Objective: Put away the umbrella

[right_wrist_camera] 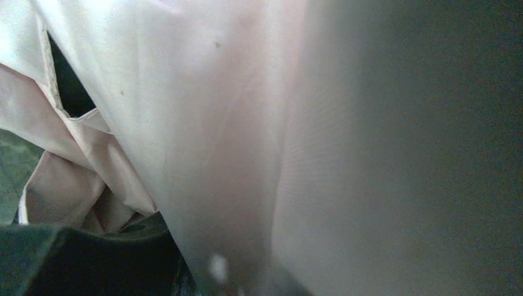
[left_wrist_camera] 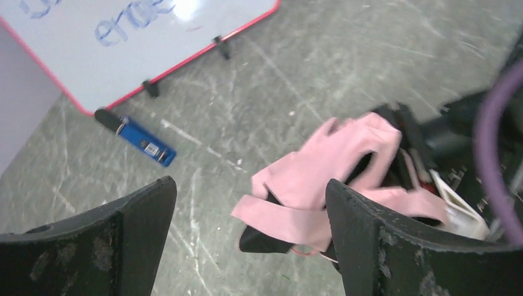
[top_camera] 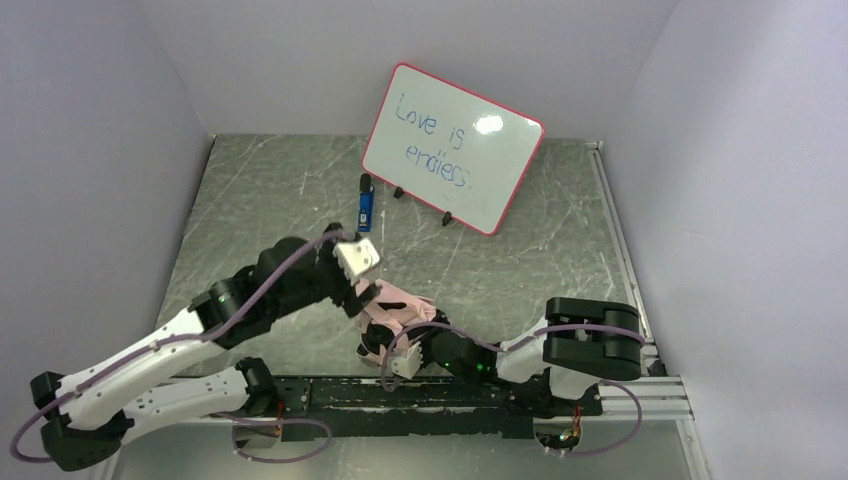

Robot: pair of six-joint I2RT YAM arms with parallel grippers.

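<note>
near-centre on the tabletop, just beyond the arm bases: left pincer hangs over the umbrella, jaws spread wide, nothing between them. its dark fingers frame the pink cloth from above; no contact visible.

right pincer is pushed into the near side of the same bundle. its wrist view is all pale fabric against the lens and the fingers are hidden, so i cannot tell how far apart they are or whether they have a hold.

umbrella lies as a crumpled heap between the two pincers. the cloth is loose, a flat pink flap sticks out toward the left pincer, and black ribs show on the right side of the bundle.

risks, as i judge them:
- left pincer closing on the flap alone would lift cloth, not shaft, and the heap would drag or open up.
- thin fabric could snag on a finger or a rib and tear.
- right wrist view is blocked, so that arm works blind.
- both wrists are crowded at one spot and could knock each other.

pose: left arm runs from the near left corner diagonally inward, elbow raised, wrist tipped down. right arm is folded low, forearm pointing left along the near edge.

farther out: a small blue object, well apart from the umbrella, and a red-framed whiteboard propped at the far wall.
</note>
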